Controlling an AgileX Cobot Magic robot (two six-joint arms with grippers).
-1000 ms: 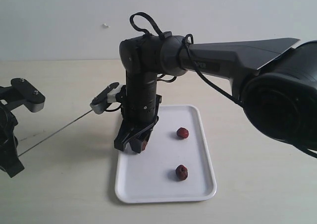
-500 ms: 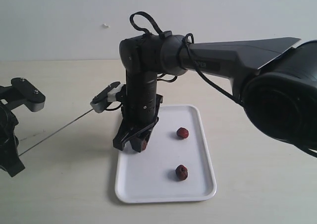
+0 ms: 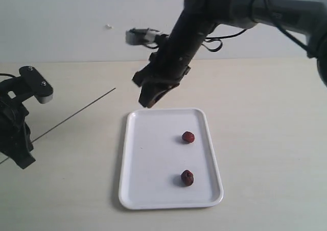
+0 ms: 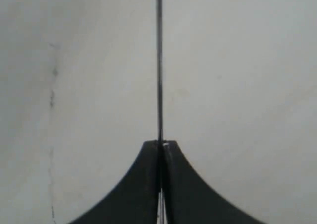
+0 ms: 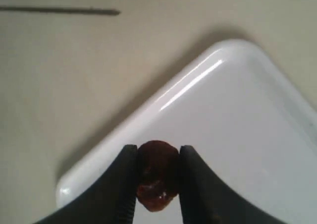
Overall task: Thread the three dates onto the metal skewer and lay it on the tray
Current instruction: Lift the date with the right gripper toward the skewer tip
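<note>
pinching one date (image 5: 157, 177) in the right gripper (image 3: 148, 103) over the tray's (image 3: 153, 190) 11 o'clock corner, clamping the skewer (image 3: 76, 112) in the left gripper (image 4: 161, 147), tip offered for threading.

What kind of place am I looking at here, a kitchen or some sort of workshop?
Most likely a robot test bench, not a kitchen: a plain pale table against a blank wall, black robot arms working over it, and just a white tray with dates set out.
</note>
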